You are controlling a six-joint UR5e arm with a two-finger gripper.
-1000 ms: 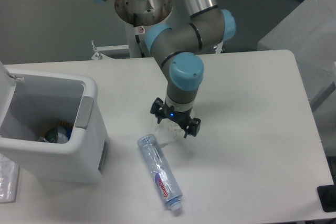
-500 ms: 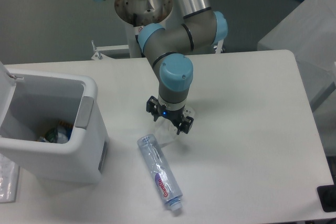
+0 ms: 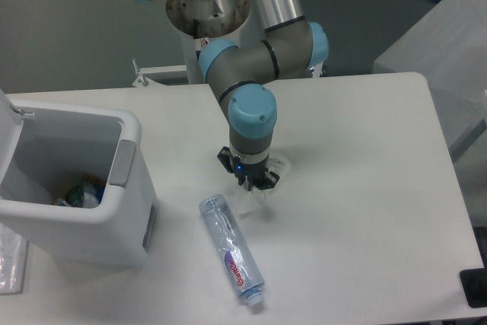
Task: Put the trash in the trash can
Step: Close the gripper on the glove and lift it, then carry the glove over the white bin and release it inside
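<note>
the table (image 3: 365, 188) is white and wide. the bin (image 3: 72, 211) sits on it at 9 o'clock, big and boxy, with its lid up. some bits already lie down inside it.

the arm (image 3: 255, 58) comes down from 12 o'clock to the middle of the table. a second ago its wrist was more toward 3 o'clock, with the claw spread wide over the wrapper. now the wrist has slid a little toward 9 o'clock, turned, and dropped lower.

the bottle (image 3: 232, 251) lies flat on the table at about 6 o'clock from the claw, cap end toward the near edge. it is clear with a pink-red label. it has not moved at all, and it is well apart from the bin.

the claw (image 3: 249, 179) now looks much narrower than before. its jaws have pulled in toward each other, right on top of the wrapper (image 3: 262, 188). the wrapper is thin and see-through, so it is hard to spot, and i cannot tell for sure if the jaws have it pinched.

the wrapper lies on the table under the claw, at 12 o'clock from the bottle.

so i think the arm is grabbing the wrapper first. next it must lift it, then carry it toward 9 o'clock over the open bin. the bottle still waits its turn.
</note>
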